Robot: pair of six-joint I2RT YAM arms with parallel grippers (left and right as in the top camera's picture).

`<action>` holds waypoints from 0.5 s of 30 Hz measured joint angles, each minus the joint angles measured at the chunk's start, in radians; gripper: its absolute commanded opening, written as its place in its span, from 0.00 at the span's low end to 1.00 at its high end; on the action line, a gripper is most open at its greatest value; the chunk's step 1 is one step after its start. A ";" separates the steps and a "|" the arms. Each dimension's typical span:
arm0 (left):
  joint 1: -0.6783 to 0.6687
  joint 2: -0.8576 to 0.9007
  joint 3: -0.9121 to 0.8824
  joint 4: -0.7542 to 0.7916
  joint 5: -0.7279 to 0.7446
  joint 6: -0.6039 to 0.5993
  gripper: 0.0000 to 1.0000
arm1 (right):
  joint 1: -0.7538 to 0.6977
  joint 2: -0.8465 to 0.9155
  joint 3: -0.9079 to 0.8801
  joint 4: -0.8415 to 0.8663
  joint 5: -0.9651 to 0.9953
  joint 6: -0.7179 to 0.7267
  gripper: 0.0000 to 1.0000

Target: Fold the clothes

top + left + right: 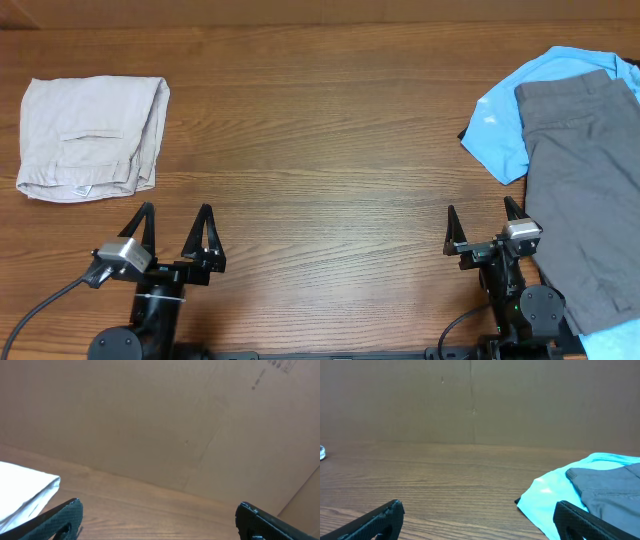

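The pale beige shorts lie folded at the table's far left, welt pocket and small white tag showing; a white corner of them shows in the left wrist view. My left gripper is open and empty near the front edge, below and right of the shorts; its fingers frame bare wood. My right gripper is open and empty at the front right, its fingers apart over bare table.
Grey trousers lie on a light blue shirt at the right edge, just beside my right gripper; both show in the right wrist view. A cardboard wall stands behind the table.
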 measured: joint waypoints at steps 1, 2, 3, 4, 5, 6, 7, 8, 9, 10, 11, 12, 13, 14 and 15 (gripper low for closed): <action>0.000 -0.013 -0.025 0.019 0.000 -0.003 1.00 | 0.000 0.000 0.000 -0.001 0.000 0.000 1.00; 0.000 -0.026 -0.050 0.041 0.000 -0.005 1.00 | 0.000 0.000 0.000 -0.001 0.000 0.000 1.00; 0.000 -0.037 -0.074 0.060 0.000 -0.007 1.00 | 0.000 0.000 0.000 0.000 0.000 0.000 1.00; 0.000 -0.046 -0.097 0.079 0.000 -0.008 1.00 | 0.000 0.000 0.000 -0.001 0.000 0.000 1.00; 0.000 -0.054 -0.122 0.104 0.000 -0.008 1.00 | 0.000 0.000 0.000 0.000 0.000 0.000 1.00; 0.000 -0.058 -0.140 0.119 0.000 -0.008 1.00 | 0.000 0.000 0.000 -0.001 0.000 0.000 1.00; 0.000 -0.062 -0.159 0.132 0.000 -0.008 1.00 | 0.000 0.000 0.000 -0.001 0.000 0.000 1.00; 0.000 -0.063 -0.176 0.144 0.000 -0.008 1.00 | 0.000 0.000 0.000 -0.001 0.000 0.000 1.00; 0.000 -0.063 -0.203 0.154 0.000 -0.008 1.00 | 0.000 0.000 0.000 -0.001 0.000 0.000 1.00; 0.000 -0.063 -0.215 0.166 0.000 -0.006 1.00 | 0.000 0.000 0.000 0.000 0.000 0.000 1.00; 0.000 -0.064 -0.231 0.188 0.000 -0.003 1.00 | 0.000 0.000 0.000 0.000 0.000 0.000 1.00; 0.000 -0.064 -0.248 0.207 -0.001 0.001 1.00 | 0.000 0.000 0.000 -0.001 0.000 0.000 1.00; 0.000 -0.065 -0.259 0.212 -0.001 0.006 1.00 | 0.000 0.000 0.000 -0.001 0.000 0.001 1.00; 0.000 -0.065 -0.277 0.222 -0.002 0.017 1.00 | 0.000 0.000 0.000 -0.001 0.000 0.000 1.00; 0.000 -0.065 -0.300 0.222 -0.003 0.030 1.00 | 0.000 0.000 0.000 -0.001 0.000 0.000 1.00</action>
